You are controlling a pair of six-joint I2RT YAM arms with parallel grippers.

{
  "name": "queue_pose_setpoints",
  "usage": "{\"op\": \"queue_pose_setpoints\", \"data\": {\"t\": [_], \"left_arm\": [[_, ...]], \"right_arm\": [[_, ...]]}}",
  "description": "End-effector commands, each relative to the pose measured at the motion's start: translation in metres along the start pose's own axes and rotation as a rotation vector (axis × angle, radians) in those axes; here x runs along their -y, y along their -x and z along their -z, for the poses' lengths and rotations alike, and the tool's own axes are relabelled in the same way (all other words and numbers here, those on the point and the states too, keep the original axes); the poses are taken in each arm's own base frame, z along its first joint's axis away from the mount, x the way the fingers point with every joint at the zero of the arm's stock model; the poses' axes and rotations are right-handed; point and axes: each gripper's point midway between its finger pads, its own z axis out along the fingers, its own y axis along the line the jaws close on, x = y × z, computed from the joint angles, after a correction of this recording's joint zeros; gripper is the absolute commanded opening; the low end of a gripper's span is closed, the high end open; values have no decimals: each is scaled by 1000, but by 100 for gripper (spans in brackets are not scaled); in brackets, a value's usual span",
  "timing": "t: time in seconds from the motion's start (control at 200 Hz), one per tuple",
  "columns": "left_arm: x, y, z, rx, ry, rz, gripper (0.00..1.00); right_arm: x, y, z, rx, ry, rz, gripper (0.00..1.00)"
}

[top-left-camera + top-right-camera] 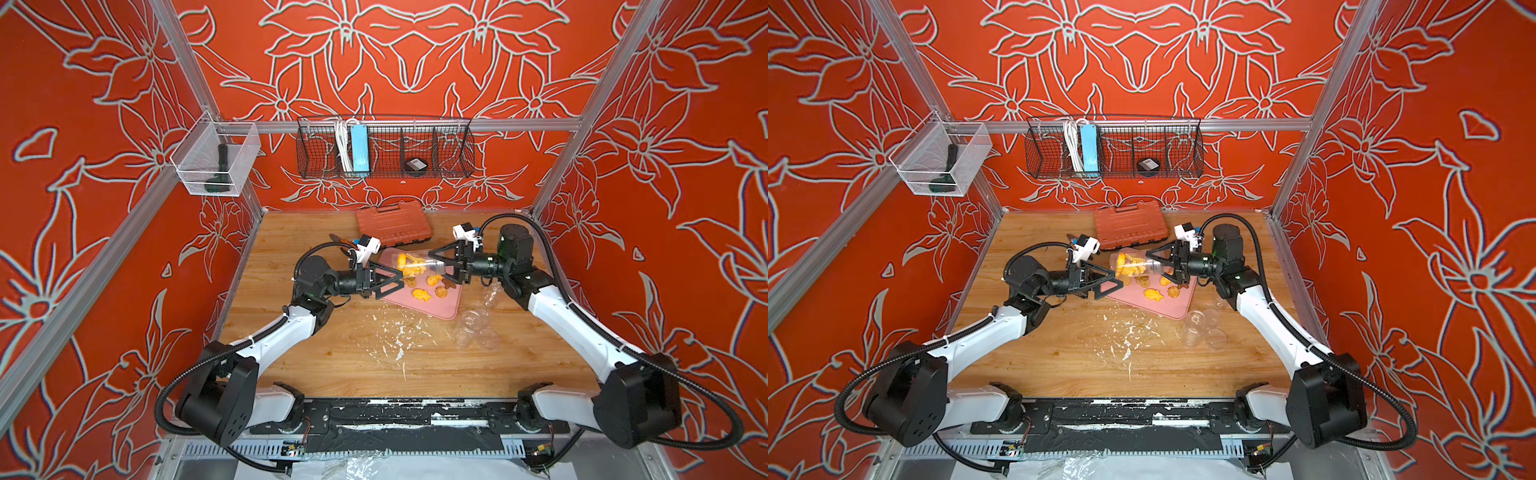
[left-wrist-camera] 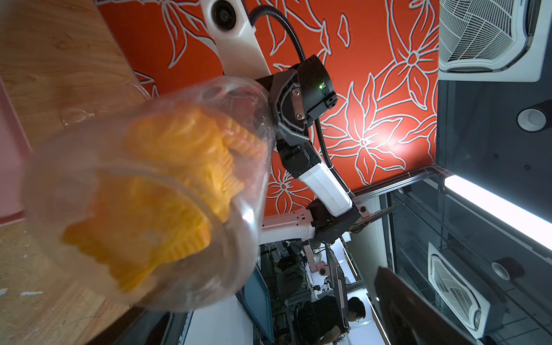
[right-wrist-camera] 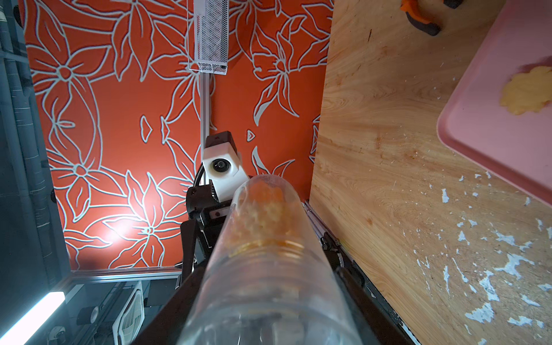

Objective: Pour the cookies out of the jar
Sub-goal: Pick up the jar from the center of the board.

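You held the clear plastic jar sideways in your right gripper over the flat pink tray so the orange cookies could tumble out, your left gripper wide open.

Left claw spread wide; right claw clamped on jar.

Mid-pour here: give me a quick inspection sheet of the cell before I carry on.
Surface: wooden table, scattered white flecks.
Job's things: clear jar held roughly level over pink tray, cookies bunched near its mouth; loose cookies on tray.
Clutter: orange tool case, clear cups, clear bottle.
Grippers: right gripper shut on jar's base end; left gripper open at its mouth.
Cables: black conduits along both arms, no snag seen.
Surroundings: wire basket with power strip; mesh bin on side wall.
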Motion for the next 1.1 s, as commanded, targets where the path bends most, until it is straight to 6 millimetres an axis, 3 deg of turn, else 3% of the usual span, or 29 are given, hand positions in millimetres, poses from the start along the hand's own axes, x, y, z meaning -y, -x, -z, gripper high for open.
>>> {"op": "queue_pose_setpoints", "data": {"t": [0.0, 0.39, 0.711, 0.951, 1.096], "left_arm": [[12, -2, -7, -37, -49, -1, 98], [13, 9, -12, -25, -62, -2, 97], [9, 12, -13, -7, -68, 28, 91], [7, 18, -14, 52, -77, 52, 80], [6, 20, -12, 69, -93, 73, 81]], "right_arm": [[-22, -14, 3, -35, 53, 64, 56], [-11, -23, 5, -50, 5, 67, 56], [-6, -26, 5, -51, -10, 68, 56], [3, -25, 5, -17, -55, 77, 56], [5, -26, 4, -18, -57, 78, 56]]}}
